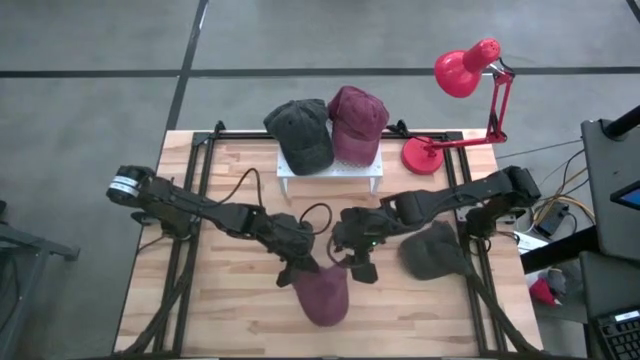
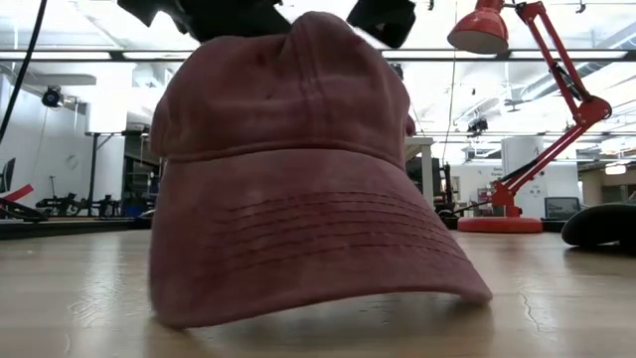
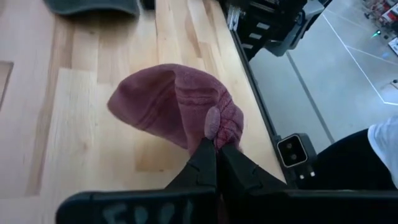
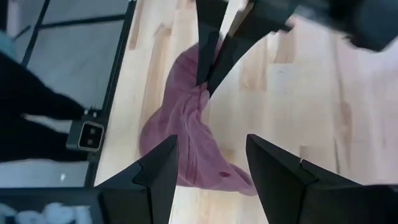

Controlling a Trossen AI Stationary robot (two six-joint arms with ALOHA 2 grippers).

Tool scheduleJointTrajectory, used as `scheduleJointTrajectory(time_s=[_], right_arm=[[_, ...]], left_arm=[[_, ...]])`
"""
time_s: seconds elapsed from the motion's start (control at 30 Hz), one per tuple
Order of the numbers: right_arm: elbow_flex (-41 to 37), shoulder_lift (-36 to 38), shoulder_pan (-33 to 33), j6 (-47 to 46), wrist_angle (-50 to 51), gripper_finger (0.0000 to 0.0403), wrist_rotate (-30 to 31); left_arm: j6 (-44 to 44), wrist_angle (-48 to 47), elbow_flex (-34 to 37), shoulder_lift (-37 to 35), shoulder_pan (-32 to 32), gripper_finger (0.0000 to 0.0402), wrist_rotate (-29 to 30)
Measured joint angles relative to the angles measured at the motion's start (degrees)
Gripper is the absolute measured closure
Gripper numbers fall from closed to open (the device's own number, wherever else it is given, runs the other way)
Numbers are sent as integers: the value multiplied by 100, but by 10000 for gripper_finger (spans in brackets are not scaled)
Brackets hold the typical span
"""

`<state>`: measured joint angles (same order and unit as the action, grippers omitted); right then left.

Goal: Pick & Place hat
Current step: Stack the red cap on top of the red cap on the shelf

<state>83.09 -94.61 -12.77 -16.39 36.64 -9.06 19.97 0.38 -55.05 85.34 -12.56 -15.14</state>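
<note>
My left fingers [image 3: 214, 163] pinch the crown of the maroon hat [image 1: 322, 294] at the desk's [image 1: 230, 320] front edge; my right fingers [image 4: 208, 168] hover open beside it. Next I judge: close the right fingers on the hat, then open the left.

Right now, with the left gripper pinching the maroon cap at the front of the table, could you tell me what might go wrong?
1. The left gripper is shut on only a small fold of the maroon cap, so the fabric may slip free.
2. The right gripper hangs open close above the same cap, near the left fingers; the two could collide.
3. The cap hangs above the table's front part and could fall.
</note>
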Motion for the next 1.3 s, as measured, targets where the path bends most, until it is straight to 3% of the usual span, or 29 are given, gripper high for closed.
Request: scheduleJointTrajectory(time_s=[0.2,0.5,0.73,0.87,1.0,1.3], right_arm=[[-7,-400,129,323,-314,220,-828],[-9,-729,178,611,-904,220,-929],[-9,-1013,166,610,-1077,227,-1377],[-9,-1038,159,611,-1281,274,-1375],[20,-997,176,721,-1237,369,-1533],[452,-957,189,639,-785,389,-2177]], left_arm=[[-16,5,-63,0,0,401,-42],[8,11,-54,0,-31,401,-151],[100,168,-52,-2,-31,401,-139],[102,200,-50,-2,-31,401,-66],[106,338,-49,-11,-41,389,-66],[-320,653,-250,-24,-302,325,66]])
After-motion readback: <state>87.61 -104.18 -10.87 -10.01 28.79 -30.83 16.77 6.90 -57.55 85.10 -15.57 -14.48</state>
